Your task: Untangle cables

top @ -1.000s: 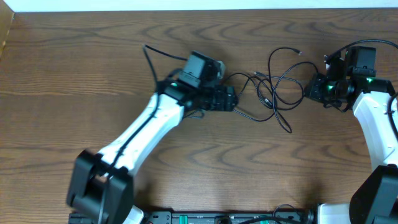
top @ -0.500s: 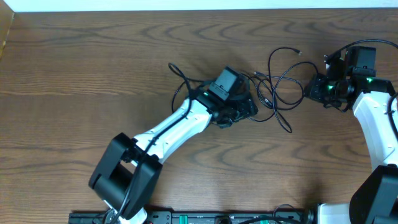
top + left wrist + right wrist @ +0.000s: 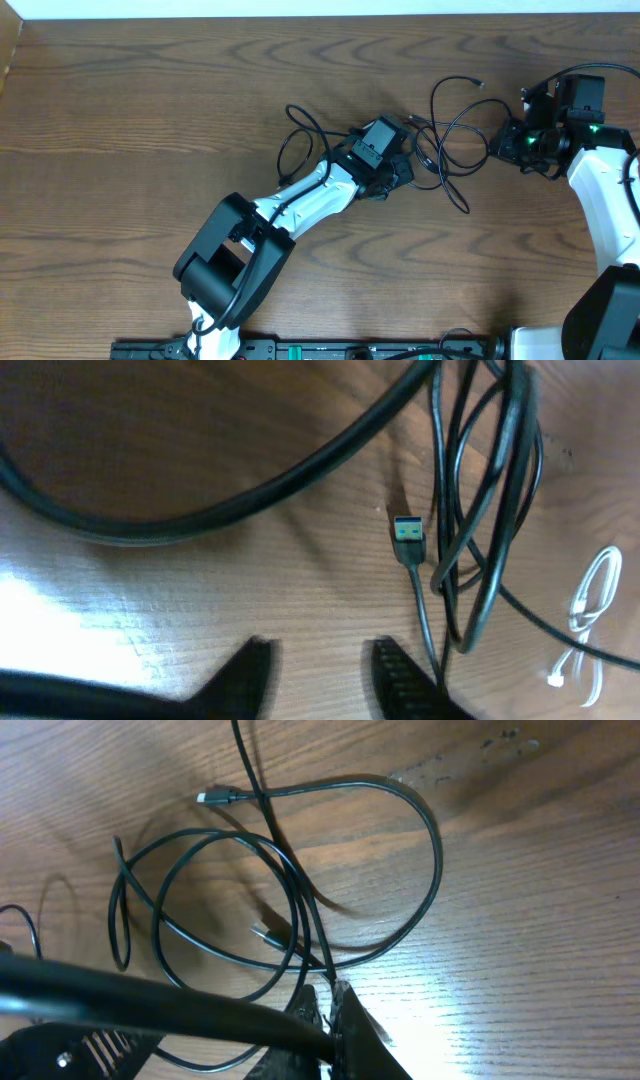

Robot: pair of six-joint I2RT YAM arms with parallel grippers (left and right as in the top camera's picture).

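Keep the right fingers (image 3: 345, 1020) pressed together on the strand of the black cables (image 3: 290, 910) seemingly ending under their tips, and treat that pinch as the anchor. Shift the left fingers (image 3: 245, 672), spread partway over bare wood with nothing between them, slightly toward the lead trailing from the USB plug (image 3: 408, 532), just beside one finger. Close on that single lead, not on the plug and not on the whole bunch. Then draw it away from the right side slowly, low over the surface (image 3: 150, 100), and stop to regrip at any sign of a loop cinching tight. Steer clear of the thick arm wire (image 3: 250, 490) arching across the left wrist view. From overhead, read only the layout: tangle at mid-right, between the two arms, with no finger gap visible. From the left wrist alone, pick out the plug's facing and a small white cable (image 3: 590, 610) lying apart from the black ones. From the right wrist alone, judge the pinch and the open loops beyond.
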